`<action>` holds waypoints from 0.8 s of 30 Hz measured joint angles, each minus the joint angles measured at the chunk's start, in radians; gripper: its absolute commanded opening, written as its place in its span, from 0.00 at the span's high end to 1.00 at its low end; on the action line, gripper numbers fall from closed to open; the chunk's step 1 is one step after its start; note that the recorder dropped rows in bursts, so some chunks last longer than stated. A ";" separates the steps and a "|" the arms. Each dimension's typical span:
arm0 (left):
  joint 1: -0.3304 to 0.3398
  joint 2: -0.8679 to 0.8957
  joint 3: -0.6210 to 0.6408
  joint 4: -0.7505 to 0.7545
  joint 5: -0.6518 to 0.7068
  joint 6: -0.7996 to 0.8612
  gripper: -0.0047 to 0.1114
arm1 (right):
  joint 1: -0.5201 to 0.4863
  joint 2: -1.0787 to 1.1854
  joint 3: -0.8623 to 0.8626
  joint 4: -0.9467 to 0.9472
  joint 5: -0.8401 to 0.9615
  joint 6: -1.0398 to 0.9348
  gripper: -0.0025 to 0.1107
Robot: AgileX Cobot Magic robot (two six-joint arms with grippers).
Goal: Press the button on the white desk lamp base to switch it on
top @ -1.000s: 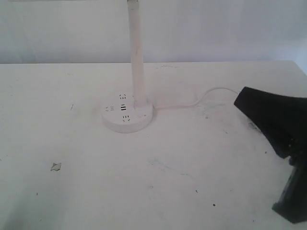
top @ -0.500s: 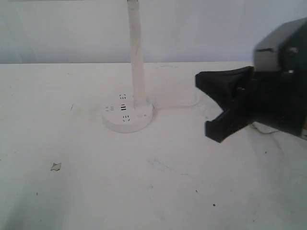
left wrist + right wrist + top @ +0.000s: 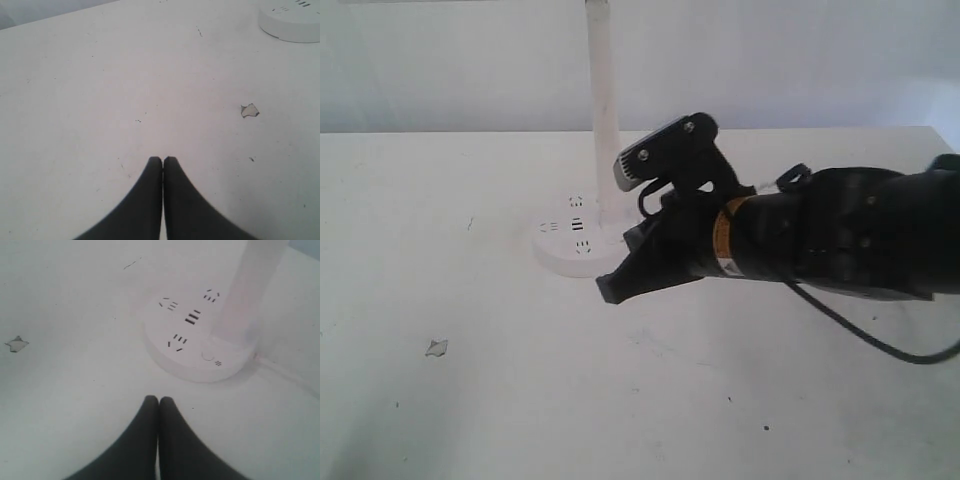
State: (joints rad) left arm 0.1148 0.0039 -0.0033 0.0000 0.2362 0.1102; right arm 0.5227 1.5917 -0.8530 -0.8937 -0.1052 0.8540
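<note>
The white desk lamp base (image 3: 572, 250) (image 3: 195, 337) is a flat round disc with socket holes and two dark USB slots, its slim white stem (image 3: 604, 110) rising from it. The button (image 3: 207, 356) is a faint small circle on the base near the stem's foot. My right gripper (image 3: 611, 290) (image 3: 159, 400) is shut and empty, its tips a short way off the base's rim, apart from it. My left gripper (image 3: 163, 160) is shut and empty over bare table, far from the base (image 3: 292, 20); it does not show in the exterior view.
The white table (image 3: 470, 400) spreads all round. A small torn scrap (image 3: 437, 348) (image 3: 249, 110) (image 3: 16, 344) lies on it left of the lamp. The right arm's black body (image 3: 820, 240) and its cable reach in from the right. A pale wall stands behind.
My right arm has swung in from the right edge towards the lamp base, its gripper staying shut on the way. The lamp has not moved.
</note>
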 measured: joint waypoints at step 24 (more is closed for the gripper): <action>0.000 0.000 0.000 0.000 0.000 0.000 0.96 | 0.005 0.252 -0.174 0.117 -0.190 -0.012 0.98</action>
State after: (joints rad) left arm 0.1148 0.0039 -0.0033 0.0000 0.2362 0.1102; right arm 0.5274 1.8441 -1.0272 -0.7769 -0.2947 0.8422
